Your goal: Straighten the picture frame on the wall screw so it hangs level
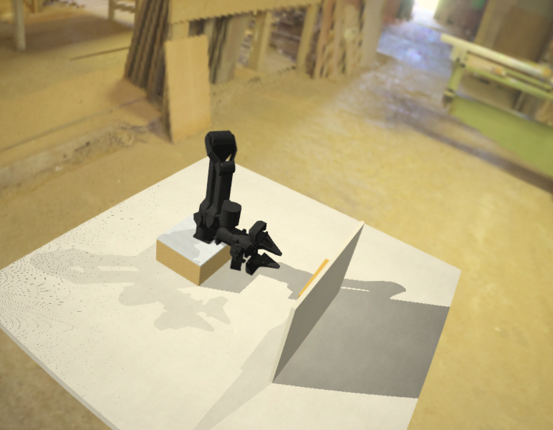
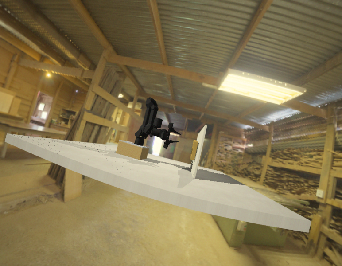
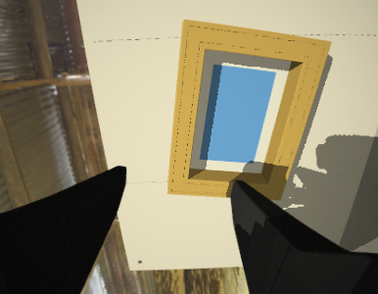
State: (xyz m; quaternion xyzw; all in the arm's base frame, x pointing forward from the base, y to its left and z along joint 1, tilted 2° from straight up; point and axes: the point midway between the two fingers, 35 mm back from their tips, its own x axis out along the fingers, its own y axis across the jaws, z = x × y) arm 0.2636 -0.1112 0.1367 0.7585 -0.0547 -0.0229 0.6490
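Observation:
The picture frame (image 1: 313, 278) (image 2: 194, 150) (image 3: 185, 113) is yellow wood with a blue centre and hangs on the upright wall panel (image 1: 318, 307) (image 2: 200, 146) (image 3: 135, 113). The wrist view is turned on its side, with the panel's upper edge at left. There the frame looks crooked: its lower end in that view lies nearer that edge. My black gripper (image 1: 280, 259) (image 2: 179, 137) (image 3: 179, 176) is open and empty, one finger above the other, clear of the frame by a visible gap. The screw and the notched strip are hidden behind the frame.
The arm stands on a box with wooden sides (image 1: 175, 261) (image 2: 131, 150), on the pale table (image 1: 128, 370) (image 2: 153, 181). The wall panel stands upright across the table from the arm. The arm's shadow falls on the panel and partly on the frame.

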